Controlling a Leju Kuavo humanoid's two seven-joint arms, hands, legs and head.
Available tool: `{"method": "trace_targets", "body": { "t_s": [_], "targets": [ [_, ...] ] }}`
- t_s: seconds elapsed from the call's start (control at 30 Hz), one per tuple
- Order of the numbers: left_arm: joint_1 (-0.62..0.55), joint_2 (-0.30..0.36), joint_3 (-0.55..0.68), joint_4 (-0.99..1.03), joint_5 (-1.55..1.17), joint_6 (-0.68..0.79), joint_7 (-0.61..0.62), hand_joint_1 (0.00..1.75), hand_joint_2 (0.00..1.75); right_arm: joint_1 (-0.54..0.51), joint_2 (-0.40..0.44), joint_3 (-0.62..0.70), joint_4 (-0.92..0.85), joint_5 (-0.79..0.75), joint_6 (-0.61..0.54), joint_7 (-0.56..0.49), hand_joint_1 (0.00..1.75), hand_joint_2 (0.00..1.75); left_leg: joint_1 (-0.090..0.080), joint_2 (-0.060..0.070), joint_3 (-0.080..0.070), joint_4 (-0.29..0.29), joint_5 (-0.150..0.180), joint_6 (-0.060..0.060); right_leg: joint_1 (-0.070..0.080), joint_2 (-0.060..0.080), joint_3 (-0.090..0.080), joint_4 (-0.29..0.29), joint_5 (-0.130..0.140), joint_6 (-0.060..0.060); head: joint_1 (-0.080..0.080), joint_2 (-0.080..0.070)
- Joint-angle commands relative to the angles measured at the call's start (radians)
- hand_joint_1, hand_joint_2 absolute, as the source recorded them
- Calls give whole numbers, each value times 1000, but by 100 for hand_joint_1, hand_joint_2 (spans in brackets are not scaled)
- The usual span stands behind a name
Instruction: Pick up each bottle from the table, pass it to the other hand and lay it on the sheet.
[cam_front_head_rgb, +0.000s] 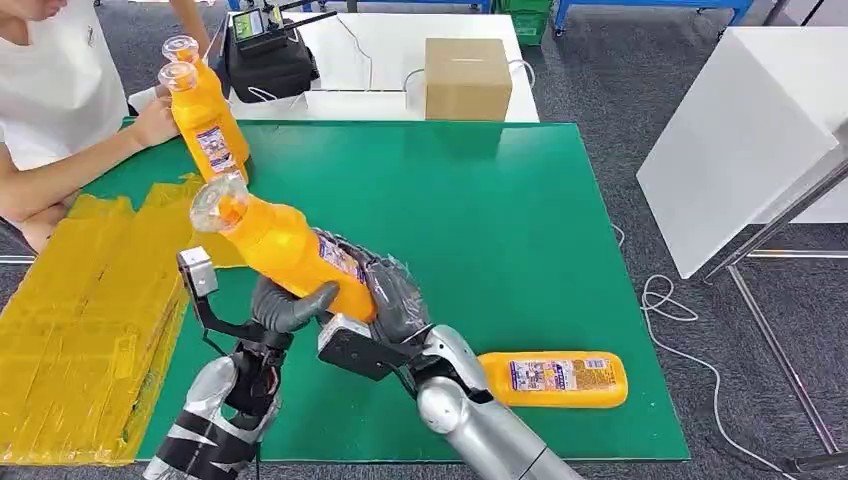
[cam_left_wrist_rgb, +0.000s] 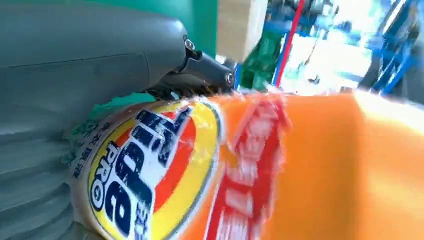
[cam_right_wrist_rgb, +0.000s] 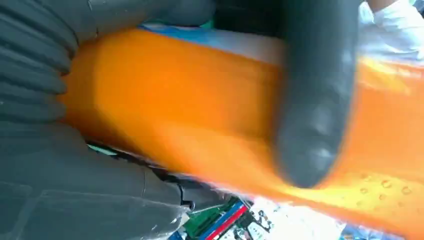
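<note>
An orange detergent bottle (cam_front_head_rgb: 280, 250) with a clear cap hangs tilted above the green mat (cam_front_head_rgb: 480, 220), cap toward the far left. My left hand (cam_front_head_rgb: 288, 308) wraps its thumb around the bottle's lower body from the left. From the other side my right hand (cam_front_head_rgb: 392, 295) grips the same bottle. In the left wrist view the bottle's label (cam_left_wrist_rgb: 150, 170) lies against my left hand (cam_left_wrist_rgb: 75, 65). In the right wrist view dark fingers (cam_right_wrist_rgb: 315, 100) curl over the orange body (cam_right_wrist_rgb: 190, 115). A second orange bottle (cam_front_head_rgb: 555, 378) lies on the mat near its front right edge. The yellow sheet (cam_front_head_rgb: 80, 320) lies on the left.
A person (cam_front_head_rgb: 60, 100) sits at the far left with a hand on two upright orange bottles (cam_front_head_rgb: 207, 120) at the mat's far left corner. Behind the mat are a cardboard box (cam_front_head_rgb: 468, 78) and a black device (cam_front_head_rgb: 265, 55). A white table (cam_front_head_rgb: 740, 130) stands to the right.
</note>
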Motion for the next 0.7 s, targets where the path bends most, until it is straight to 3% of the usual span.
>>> {"method": "trace_targets", "body": {
  "t_s": [0.03,0.17,0.3,0.4,0.47,0.57,0.6,0.7],
  "targets": [
    [-45,6,180,-75,8,73,-26,175,175,120,-89,-62,-79,-5,-42,2,0,175,1,-2,3,-1,-1,-2,1,-3,5,-2,-1,-1,0,0],
    [-40,14,207,-94,-67,178,-48,175,175,176,-123,-141,-206,-3,-82,-14,0,175,0,0,-1,0,-1,-2,0,-1,8,-1,0,0,-1,0],
    [-84,67,249,-88,-403,467,-127,175,175,286,-175,-299,-441,-43,-82,-29,0,175,0,-3,2,0,-2,-3,0,-3,13,-1,-2,0,-1,0],
    [-113,99,299,-67,-661,648,-145,175,175,321,-174,-372,-505,-62,-59,-33,0,175,1,-3,0,1,-1,-3,1,-3,11,0,-2,0,0,0],
    [-133,145,300,-15,-931,776,-105,175,175,327,-175,-397,-532,-82,-54,-46,0,175,0,-3,1,1,-1,-3,1,-3,12,0,-2,-1,0,0],
    [-155,217,354,82,-1452,784,70,175,175,336,-182,-444,-588,-142,-33,-65,0,175,0,0,1,0,0,-3,0,0,11,0,-1,-1,-1,0],
    [-162,270,350,125,-1662,784,147,175,175,337,-192,-460,-610,-171,-20,-69,0,175,0,0,2,0,-1,-4,1,0,12,0,-1,-1,0,0],
    [-185,353,342,238,-1801,784,174,175,175,341,-233,-485,-660,-214,9,-72,0,175,0,0,3,-1,0,-3,0,0,11,0,-1,-1,0,0]
  ]
}}
